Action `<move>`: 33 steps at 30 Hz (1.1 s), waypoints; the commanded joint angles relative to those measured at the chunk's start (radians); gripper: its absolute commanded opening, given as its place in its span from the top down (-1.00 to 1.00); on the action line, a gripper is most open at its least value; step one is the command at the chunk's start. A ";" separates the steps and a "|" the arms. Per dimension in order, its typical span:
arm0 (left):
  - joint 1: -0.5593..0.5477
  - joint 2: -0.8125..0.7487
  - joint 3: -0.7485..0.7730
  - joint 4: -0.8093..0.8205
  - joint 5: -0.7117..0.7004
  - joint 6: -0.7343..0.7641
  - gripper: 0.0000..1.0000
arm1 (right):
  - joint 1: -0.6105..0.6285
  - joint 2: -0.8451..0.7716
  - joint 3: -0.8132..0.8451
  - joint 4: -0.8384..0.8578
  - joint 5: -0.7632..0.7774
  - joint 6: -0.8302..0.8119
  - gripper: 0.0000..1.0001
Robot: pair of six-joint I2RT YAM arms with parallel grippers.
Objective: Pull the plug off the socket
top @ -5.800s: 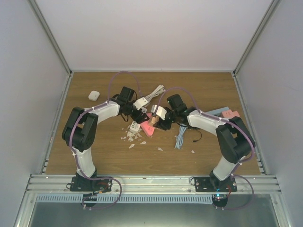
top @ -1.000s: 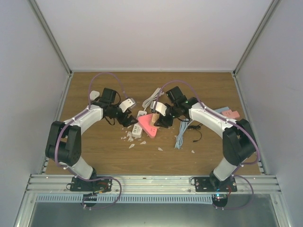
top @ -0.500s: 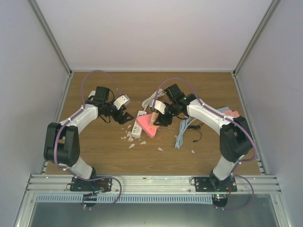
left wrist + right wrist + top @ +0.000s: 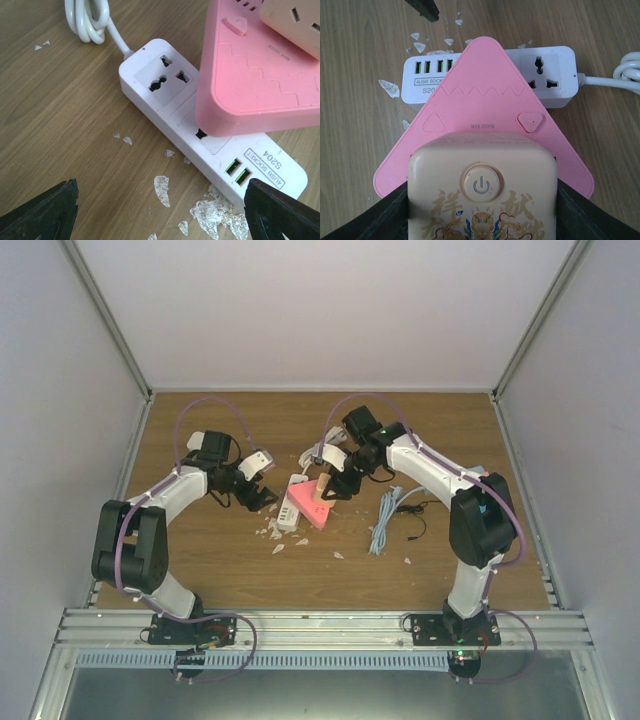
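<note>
Beige plug (image 4: 482, 192) in right gripper (image 4: 482, 225)

The tabletop (image 4: 60, 115) looks like wood-grain laminate, matt and finely streaked. The white power strip (image 4: 165, 95) is smooth plastic with a faint sheen, and its cord (image 4: 90, 17) is glossier. The pink socket block (image 4: 255, 95) is smooth, matt plastic. The cream plug (image 4: 482, 200) is satin plastic with gold print. The flakes (image 4: 162, 182) look thin, brittle and dull white.

White power strip (image 4: 165, 95) lies diagonally on the bench (image 4: 60, 125). At 2 o'clock, pink triangular adapter (image 4: 255, 90) covers it, beige adapter (image 4: 295, 25) on top.
</note>
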 commanded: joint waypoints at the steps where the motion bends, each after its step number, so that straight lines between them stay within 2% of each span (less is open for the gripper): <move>1: -0.005 -0.016 -0.016 0.048 -0.021 0.014 -0.82 | 0.003 -0.036 0.007 0.027 0.046 0.005 0.62; 5: -0.053 -0.006 -0.045 0.034 -0.020 0.034 -0.86 | 0.021 -0.046 -0.018 0.049 0.087 0.002 0.62; 13: -0.116 0.069 -0.069 0.120 -0.028 -0.071 -0.86 | 0.031 -0.035 -0.025 0.059 0.086 0.011 0.62; 19: -0.204 0.113 -0.096 0.176 -0.217 -0.067 -0.86 | 0.032 -0.043 0.006 0.032 0.086 0.008 0.63; 23: -0.206 0.164 -0.095 0.169 -0.311 -0.052 -0.82 | 0.030 -0.061 0.019 0.011 0.057 0.001 0.63; 33: -0.198 0.212 -0.082 0.151 -0.367 -0.036 -0.73 | -0.026 -0.105 0.023 -0.018 -0.017 -0.012 0.63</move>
